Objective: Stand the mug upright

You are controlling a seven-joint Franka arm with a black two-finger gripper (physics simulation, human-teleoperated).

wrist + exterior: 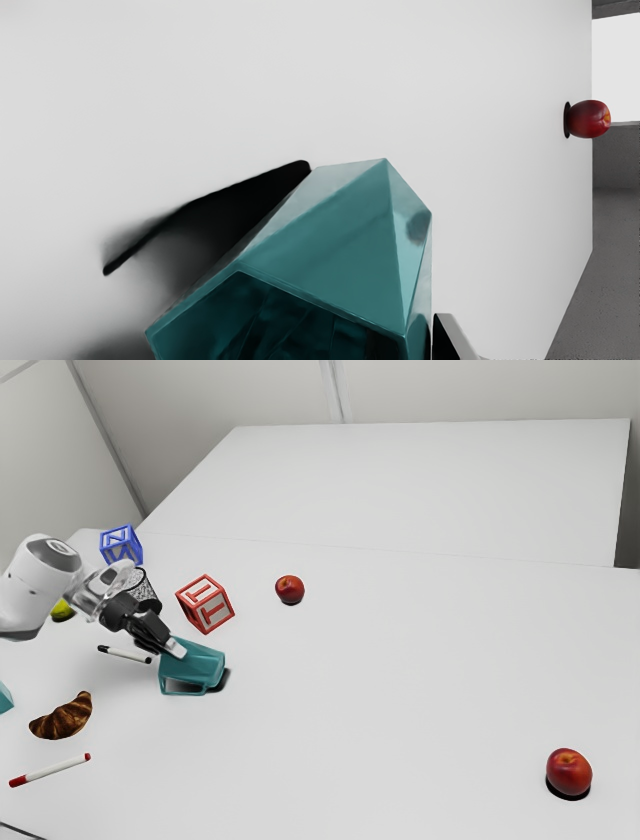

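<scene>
Table: broad and white (420,630), with everything below on or above it.
Arm: mine, white (38,585), reaching in from the exterior view's left.
My hand: the black gripper (172,647) is down at the mug's mouth end; I cannot tell whether it is wide, narrow or holding the mug.
Mug: teal, faceted (199,663), on its side, not upright; its mouth faces me, its base points away, and its handle is toward the exterior camera.
Patterned cup: black and white (147,592), partly behind my arm.
Red block: lettered (206,604), near the mug, on the side away from the exterior camera.
Blue block: lettered (121,546), beyond the patterned cup from the exterior camera.
Croissant: brown (62,719), between the black-capped marker and the red-capped marker.
Nearer red fruit: (569,771) well apart from the mug, toward the exterior view's right.
Farther red fruit: (290,589) near the red block.
Yellow-green thing: (62,611) partly hidden by my arm.
Red-capped marker: white-barrelled (50,770), lying flat.
Black-capped marker: (125,654) just beside the mug.
</scene>
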